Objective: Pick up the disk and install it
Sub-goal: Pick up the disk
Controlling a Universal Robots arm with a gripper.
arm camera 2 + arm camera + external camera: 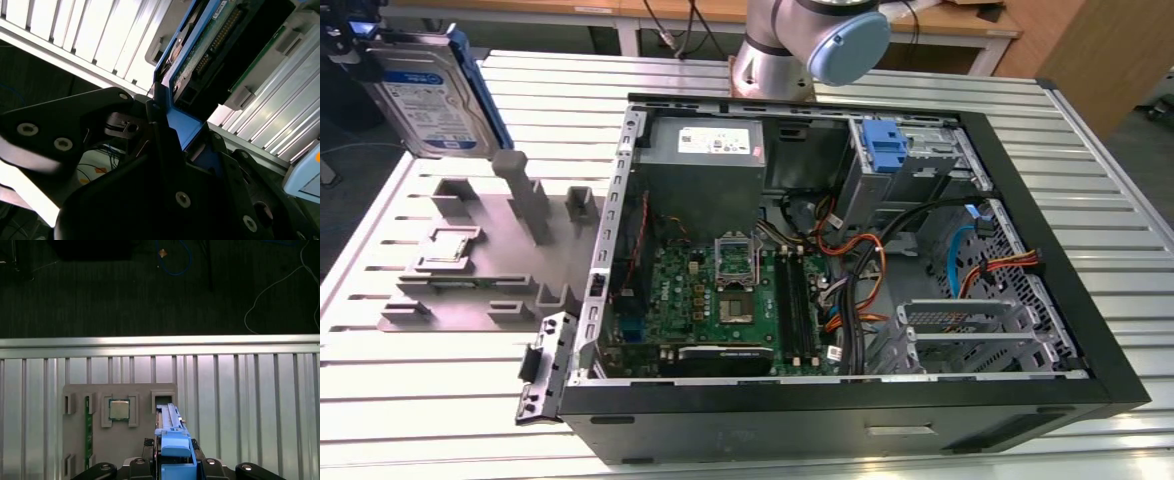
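Arm (807, 45) cut by exterior view's top edge. Second wrist view: disk (210, 50) far end cropped. First wrist view: disk edge-on, label hidden.

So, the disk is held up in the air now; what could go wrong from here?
1. The fingers clamp only one end of the disk's blue carrier, so it may tilt or slip.
2. It hangs over the grey fixture's tall post; a low sideways move might strike it.
3. Loose cables cross the open case and could snag it.
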